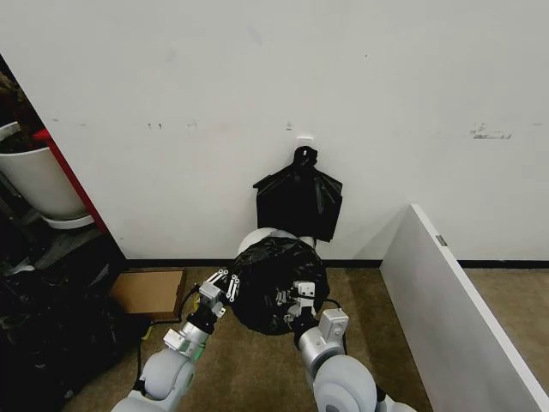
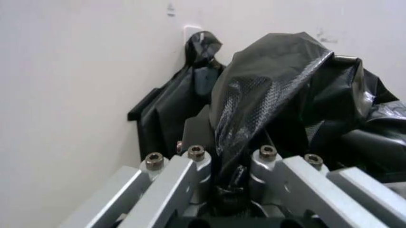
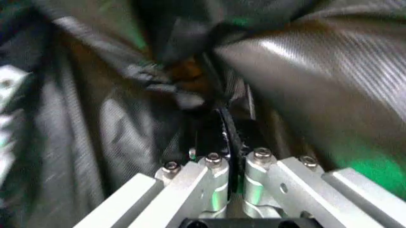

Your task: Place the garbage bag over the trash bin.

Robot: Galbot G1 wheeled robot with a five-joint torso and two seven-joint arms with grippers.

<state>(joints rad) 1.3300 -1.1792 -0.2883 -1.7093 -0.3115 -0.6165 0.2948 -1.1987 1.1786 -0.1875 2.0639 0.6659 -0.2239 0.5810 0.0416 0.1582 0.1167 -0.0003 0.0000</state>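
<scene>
Glossy black garbage bag [image 1: 273, 283] bunched over round white trash bin [image 1: 256, 239], by the wall

A bunch of black bags [image 1: 299, 200], knotted at the top, hangs on the white wall [image 1: 257, 103]. A flat cardboard piece [image 1: 147, 292] lies on the brown floor [image 1: 249, 360]. A large white pot [image 1: 39, 180] stands nearby, and a white board [image 1: 463, 318] leans opposite.

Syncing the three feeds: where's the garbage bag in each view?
Head view: garbage bag sits centre frame, draped over the trash bin, between the left tool and right tool.
Left wrist view: bag fold rises from the pinched tool.
Right wrist view: bag surrounds the tool.
Shared landmark: the bag bunch on the wall appears in the head and left wrist views.
</scene>
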